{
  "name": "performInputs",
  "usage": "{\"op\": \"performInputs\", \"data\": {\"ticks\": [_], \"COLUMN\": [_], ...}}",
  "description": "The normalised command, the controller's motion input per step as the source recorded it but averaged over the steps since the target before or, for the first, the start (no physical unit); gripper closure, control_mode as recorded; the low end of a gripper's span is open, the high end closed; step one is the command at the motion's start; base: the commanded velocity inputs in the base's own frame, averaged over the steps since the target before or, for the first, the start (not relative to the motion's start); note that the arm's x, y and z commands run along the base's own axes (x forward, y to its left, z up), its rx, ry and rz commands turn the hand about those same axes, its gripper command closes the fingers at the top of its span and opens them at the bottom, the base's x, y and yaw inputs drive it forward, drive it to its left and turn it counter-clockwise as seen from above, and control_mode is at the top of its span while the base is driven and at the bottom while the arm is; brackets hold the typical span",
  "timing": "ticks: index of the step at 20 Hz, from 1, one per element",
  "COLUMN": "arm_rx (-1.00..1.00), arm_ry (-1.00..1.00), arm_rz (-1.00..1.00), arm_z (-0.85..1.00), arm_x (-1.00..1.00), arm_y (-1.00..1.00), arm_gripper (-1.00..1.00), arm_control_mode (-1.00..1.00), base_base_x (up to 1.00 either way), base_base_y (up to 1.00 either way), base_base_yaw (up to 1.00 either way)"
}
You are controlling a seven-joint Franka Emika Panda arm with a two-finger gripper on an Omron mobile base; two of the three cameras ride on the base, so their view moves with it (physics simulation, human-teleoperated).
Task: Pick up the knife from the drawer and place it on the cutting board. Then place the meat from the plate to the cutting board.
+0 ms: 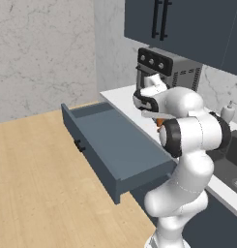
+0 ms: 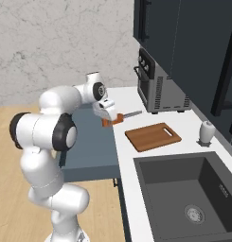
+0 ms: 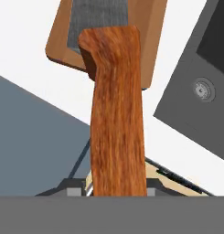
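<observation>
My gripper (image 2: pixel 109 116) is shut on the knife (image 2: pixel 118 117), gripping its orange-red handle, and holds it in the air over the counter edge between the drawer and the board. The thin blade (image 2: pixel 133 113) points toward the toaster oven. In the hand view the wooden-looking knife handle (image 3: pixel 117 119) runs up from the gripper (image 3: pixel 115 187), and the blade tip overlaps the cutting board (image 3: pixel 150 36). The reddish-brown cutting board (image 2: pixel 153 136) lies flat on the white counter, to the right of the knife. The slate-blue drawer (image 1: pixel 115 143) stands pulled out and looks bare inside. The plate and the meat are out of view.
A toaster oven (image 2: pixel 160 87) stands at the back of the counter (image 2: pixel 127 156) behind the board. A dark sink (image 2: pixel 188 189) lies in front of the board, and a soap dispenser (image 2: pixel 206 131) stands to the board's right. Dark wall cabinets (image 2: pixel 183 38) hang above.
</observation>
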Motion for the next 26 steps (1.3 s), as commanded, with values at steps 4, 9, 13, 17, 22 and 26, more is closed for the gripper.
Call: {"op": "performInputs", "data": {"ticks": [4, 9, 13, 17, 22, 26], "arm_rx": [0.00, 0.00, -0.01, 0.00, 0.00, -0.01], "arm_ry": [0.12, 0.02, 0.00, -0.05, -0.17, -0.15], "arm_rz": [0.00, 0.00, 0.00, 0.00, 0.00, 0.01], "arm_z": [0.00, -0.22, -0.64, -0.44, -0.11, -0.40], "arm_x": [0.27, 0.02, 0.00, 0.12, 0.30, 0.14], "arm_y": [-1.00, -1.00, -0.89, -0.36, -0.06, 0.00], "arm_gripper": [1.00, 1.00, 1.00, 1.00, 1.00, 1.00], "arm_control_mode": [-1.00, -1.00, -1.00, -1.00, -1.00, -1.00], "base_base_x": [0.00, 0.00, 0.00, 0.00, 0.00, 0.00], "base_base_y": [0.00, 0.00, 0.00, 0.00, 0.00, 0.00], "base_base_yaw": [0.00, 0.00, 0.00, 0.00, 0.00, 0.00]}}
